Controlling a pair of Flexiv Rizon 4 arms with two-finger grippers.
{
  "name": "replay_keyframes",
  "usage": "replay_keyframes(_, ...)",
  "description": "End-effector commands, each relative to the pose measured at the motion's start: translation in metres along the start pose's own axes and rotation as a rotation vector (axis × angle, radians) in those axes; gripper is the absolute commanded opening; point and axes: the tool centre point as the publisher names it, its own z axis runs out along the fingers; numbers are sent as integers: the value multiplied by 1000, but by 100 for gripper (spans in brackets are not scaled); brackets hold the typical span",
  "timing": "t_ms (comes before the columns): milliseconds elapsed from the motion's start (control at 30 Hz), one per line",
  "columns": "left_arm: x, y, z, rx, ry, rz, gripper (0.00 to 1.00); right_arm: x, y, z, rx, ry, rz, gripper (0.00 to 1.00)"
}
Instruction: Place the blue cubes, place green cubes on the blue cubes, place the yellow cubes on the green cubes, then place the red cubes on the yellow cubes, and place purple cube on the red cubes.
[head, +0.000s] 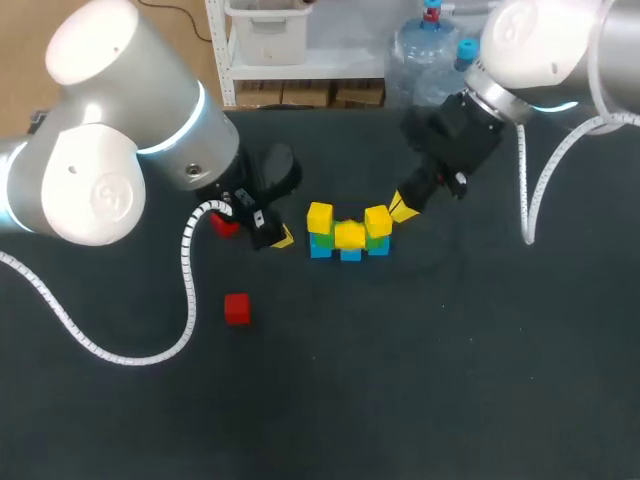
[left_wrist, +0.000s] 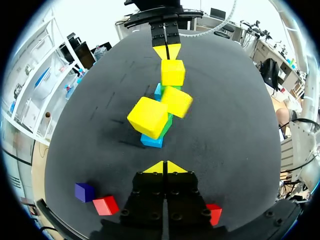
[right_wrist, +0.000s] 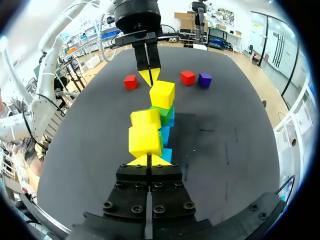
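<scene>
With left pincer (left_wrist: 165, 168) and right pincer (right_wrist: 149, 160) both pressed together and empty beside the stacked blue, green and yellow cubes (head: 348, 238) mid-table (head: 450, 380), a small red cube (head: 237, 308), likely light and rigid, awaits a grip across opposite flat faces.

3 cube stacks (head: 349, 240) bar the table's (head: 450, 380) middle.

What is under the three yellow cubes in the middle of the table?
Green cubes, and blue cubes below them. The yellow cubes cover most of the green, so I cannot count them.
</scene>
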Motion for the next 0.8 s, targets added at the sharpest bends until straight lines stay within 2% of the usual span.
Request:
replay_keyframes(33,1,1,1,3,-5,2,0,-1,5,0,9,-4,-5,0)
replay_keyframes(433,1,1,-1,-2,-1,4,0,3,7,-8,25,3,-1,0)
replay_keyframes(500,0,2,-1,-2,-1,4,0,6,8,-14,49,41,5,0)
replay_keyframes(800,-6,3,-1,-10,-10,19,0,12,13,-56,168,25,23,0)
